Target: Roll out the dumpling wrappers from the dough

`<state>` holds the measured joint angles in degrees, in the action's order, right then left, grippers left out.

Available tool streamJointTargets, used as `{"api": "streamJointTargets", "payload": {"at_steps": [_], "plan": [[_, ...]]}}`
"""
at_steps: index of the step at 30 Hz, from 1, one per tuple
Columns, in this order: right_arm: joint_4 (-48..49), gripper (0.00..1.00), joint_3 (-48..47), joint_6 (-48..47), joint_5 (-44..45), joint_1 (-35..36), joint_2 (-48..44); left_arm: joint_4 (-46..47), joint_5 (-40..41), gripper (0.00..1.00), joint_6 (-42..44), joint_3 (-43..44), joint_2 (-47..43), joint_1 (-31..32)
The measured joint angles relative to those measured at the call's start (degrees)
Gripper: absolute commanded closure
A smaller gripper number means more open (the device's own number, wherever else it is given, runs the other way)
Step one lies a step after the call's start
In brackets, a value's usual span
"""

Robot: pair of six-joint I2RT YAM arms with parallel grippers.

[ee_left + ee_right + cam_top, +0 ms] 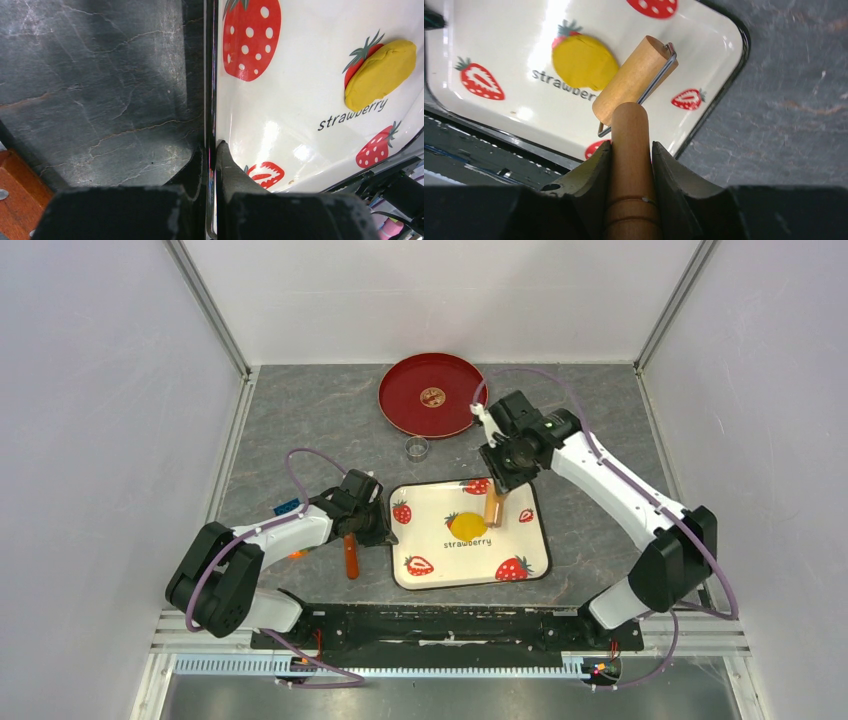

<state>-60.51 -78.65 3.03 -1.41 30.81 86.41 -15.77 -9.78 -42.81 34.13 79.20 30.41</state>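
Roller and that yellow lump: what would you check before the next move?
1. Right gripper shut on roller handle: ok.
2. Left gripper pinching tray rim, steadying it: ok.
3. Dough lies on tray, free of fingers: ok.
4. Roller drum touching dough: cannot tell; it sits at the dough's edge.
5. Dough flattened thin: not ok, a thick lump.
6. Plate has room: ok.
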Motion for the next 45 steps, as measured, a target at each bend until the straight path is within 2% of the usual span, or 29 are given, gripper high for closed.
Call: {"api": "streamJointTargets", "payload": {"at_steps": [5, 13, 33, 40, 45], "plan": [[0.2, 1.0, -5.7, 0.9, 0.8, 5.9, 4.8, -0.1, 0.0, 0.98, 0.0, 0.1, 0.0, 0.0], [0.9, 1.0, -5.2, 2.2, 2.0, 10.8, 10.3, -0.2, 0.0, 0.98, 0.0, 0.2, 0.2, 0.0], [10.1, 1.0, 6.6, 3.1, 3.6, 12.7, 2.9, -0.3, 0.0, 0.98, 0.0, 0.3, 0.3, 0.0], [14.0, 1.0, 7.4, 3.1, 2.9, 12.5, 2.6, -0.3, 0.0, 0.98, 0.0, 0.3, 0.3, 0.0], [11.8, 1.0, 4.3, 3.1, 2.3, 11.9, 3.6, -0.3, 0.0, 0.98, 0.0, 0.3, 0.3, 0.0]]}}
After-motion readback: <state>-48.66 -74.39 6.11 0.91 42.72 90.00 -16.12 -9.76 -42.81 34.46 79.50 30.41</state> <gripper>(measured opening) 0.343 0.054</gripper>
